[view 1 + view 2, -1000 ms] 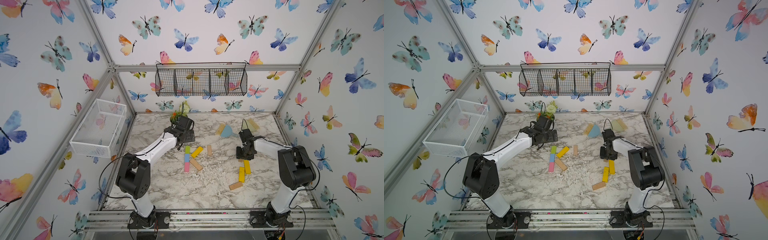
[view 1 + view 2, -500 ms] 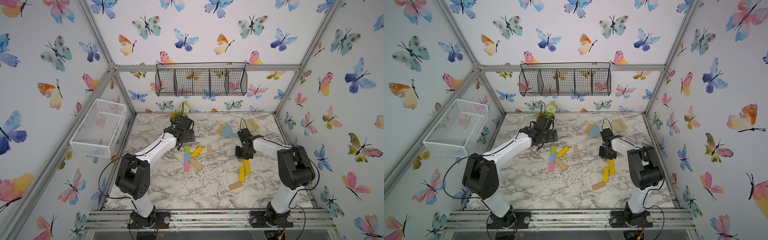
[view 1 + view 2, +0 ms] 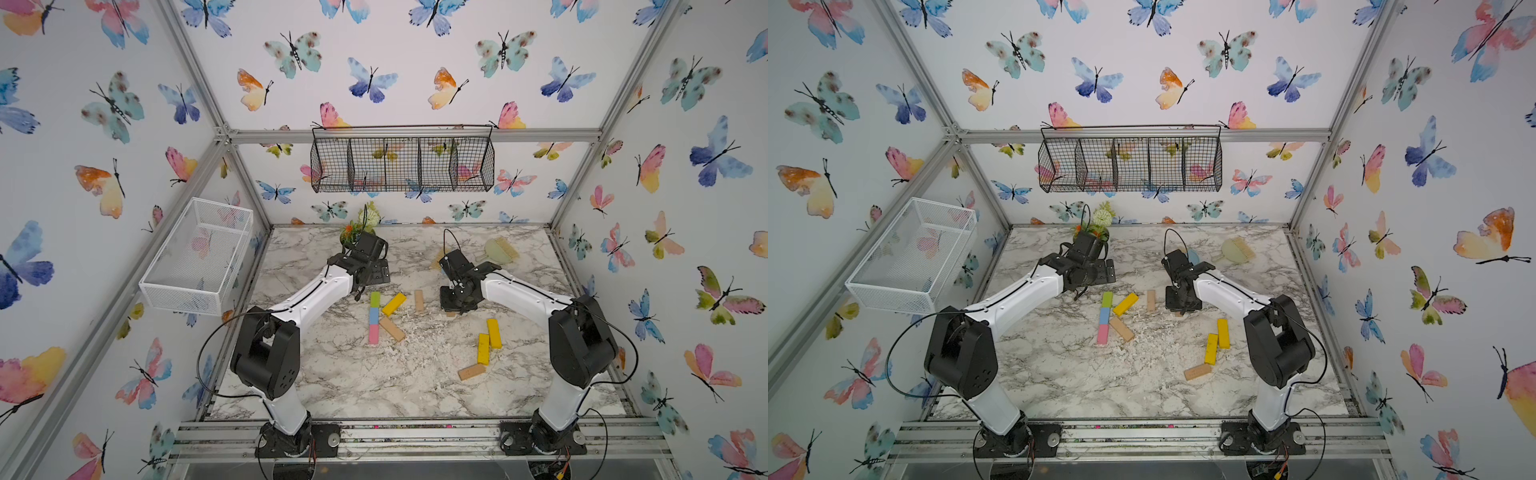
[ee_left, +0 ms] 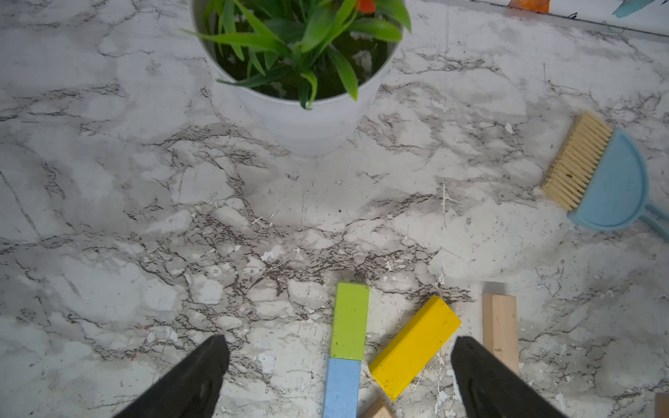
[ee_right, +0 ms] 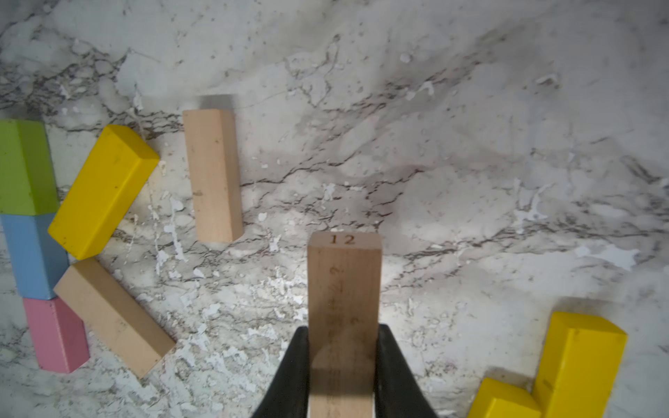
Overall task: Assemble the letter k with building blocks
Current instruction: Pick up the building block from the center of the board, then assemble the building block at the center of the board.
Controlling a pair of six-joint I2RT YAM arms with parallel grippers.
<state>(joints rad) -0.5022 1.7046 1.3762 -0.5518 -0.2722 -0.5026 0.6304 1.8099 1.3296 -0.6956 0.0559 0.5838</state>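
Okay, your right tool point(image 5: 342, 331) is clamped on a wooden block point(image 5: 344, 282), left tool point(image 4: 338, 342) spread apart. Carry it left, toward the letter.

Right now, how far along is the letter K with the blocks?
Mostly built. Done: green block, blue block and pink block lie in line as the spine; a yellow block and a tan block slant off it as arms. In hand: the right fingers clamp another tan block marked 12; the left fingers are open, empty. Remaining: placing it; four loose blocks lie unused.
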